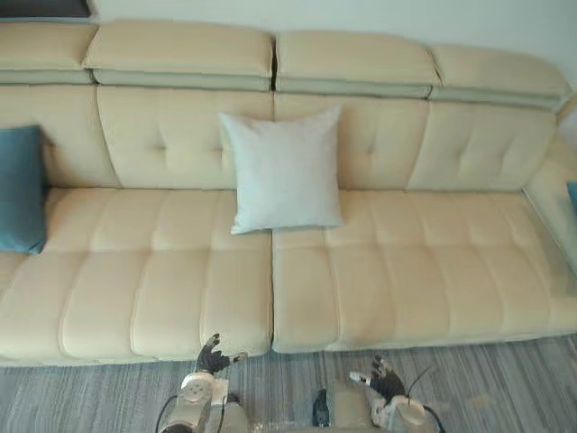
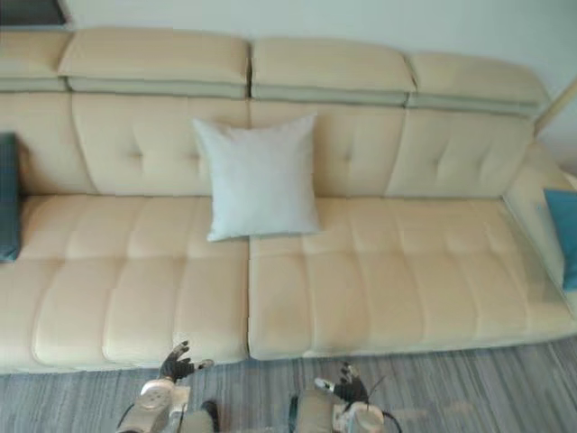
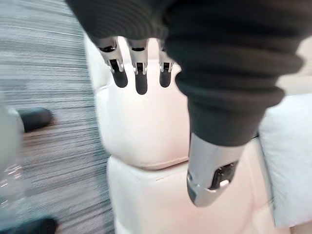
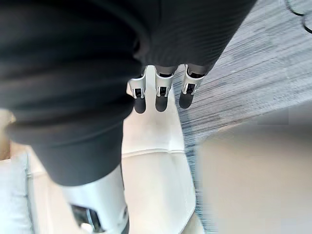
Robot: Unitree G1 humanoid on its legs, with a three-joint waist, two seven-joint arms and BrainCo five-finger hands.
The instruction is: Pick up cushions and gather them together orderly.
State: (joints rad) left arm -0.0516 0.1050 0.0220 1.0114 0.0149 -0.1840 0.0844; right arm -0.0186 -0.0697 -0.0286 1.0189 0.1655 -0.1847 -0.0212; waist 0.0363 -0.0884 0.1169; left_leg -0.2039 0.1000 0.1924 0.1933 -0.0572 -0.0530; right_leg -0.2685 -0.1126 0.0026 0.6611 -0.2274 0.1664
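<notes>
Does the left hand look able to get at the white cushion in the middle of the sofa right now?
Probably not from here. Nothing on the sofa blocks it, but the left hand hangs open at its front edge, while the white cushion leans against the backrest, well beyond.

Cream sofa [image 1: 388, 271] runs L to R across the far side, w/ tufted backrest & four padded headrests [image 1: 180, 50] along its top. Seat is in two sections, seam [image 1: 272, 289] approx. mid-scene, each section stitched into panels. At far R the sofa ends in an armrest. Grey streaked floor [image 1: 505, 388] in front, near side. Pale wall [image 1: 451, 23] behind. Dark obj. [image 1: 45, 7] at far L, cut off, can't tell what.
</notes>
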